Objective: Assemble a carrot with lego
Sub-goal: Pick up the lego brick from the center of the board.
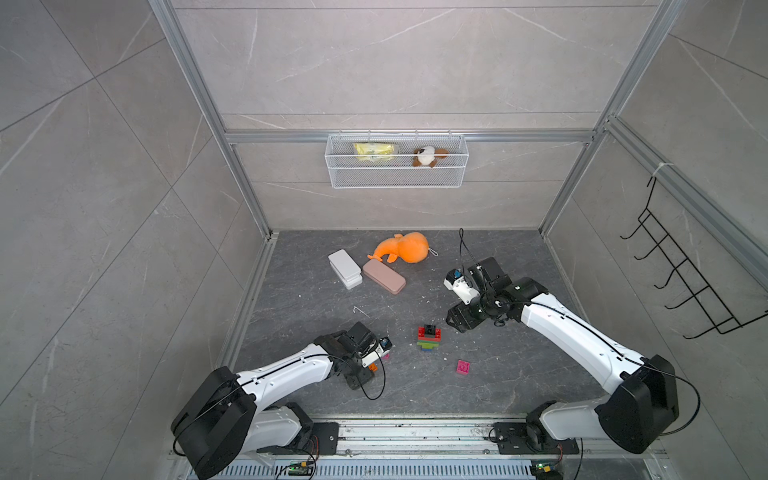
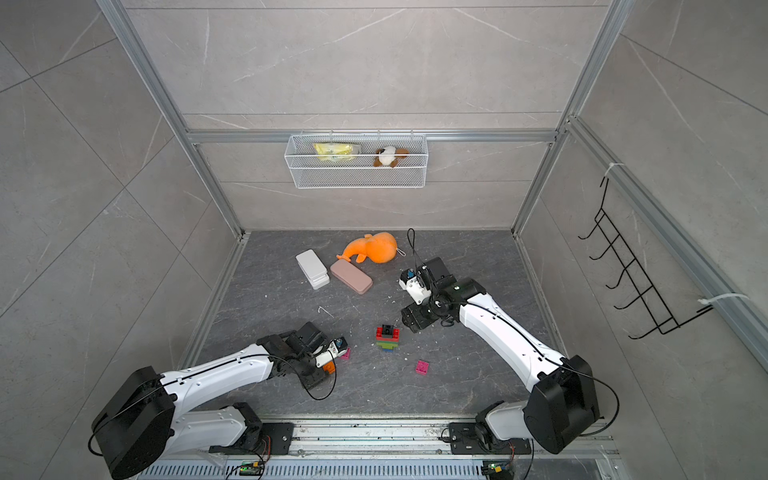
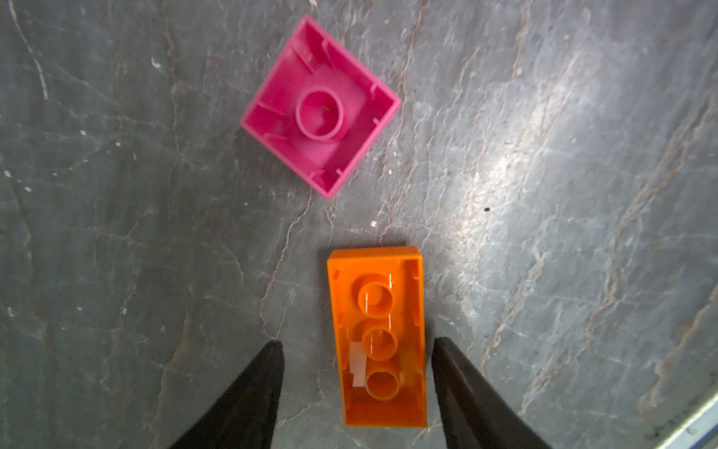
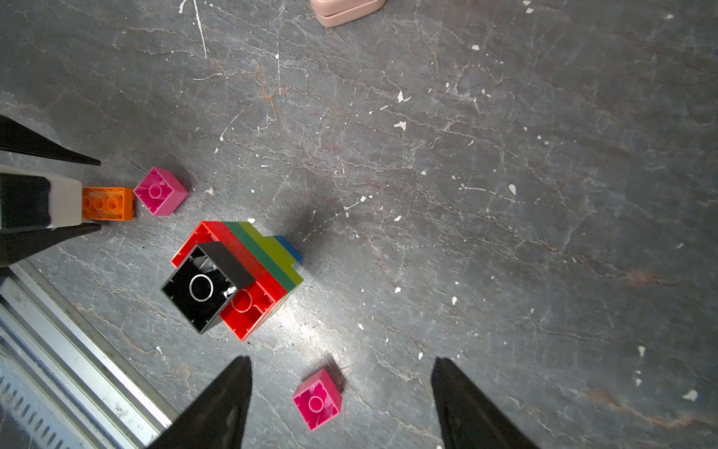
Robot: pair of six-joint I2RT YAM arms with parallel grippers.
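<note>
While the orange lego brick (image 3: 377, 338) is lying hollow side up on the bench (image 3: 544, 194), its long axis is running straight away from the left tool (image 3: 355, 342), in line with the fingers (image 3: 256, 388). So the jaws are standing along its two long sides and would be closing across the short width. This tool is released: one finger is sitting just beside the brick, and the other is leaving a clear gap. A pink brick (image 3: 320, 107) is lying near, beyond the far end. The unfinished carrot (image 1: 429, 337), blue below and black on top, is standing mid-bench, well apart from the orange brick. The right tool (image 4: 341, 359) is hanging spread and empty near the carrot, so I am judging the left arm as the nearer one for this brick.
</note>
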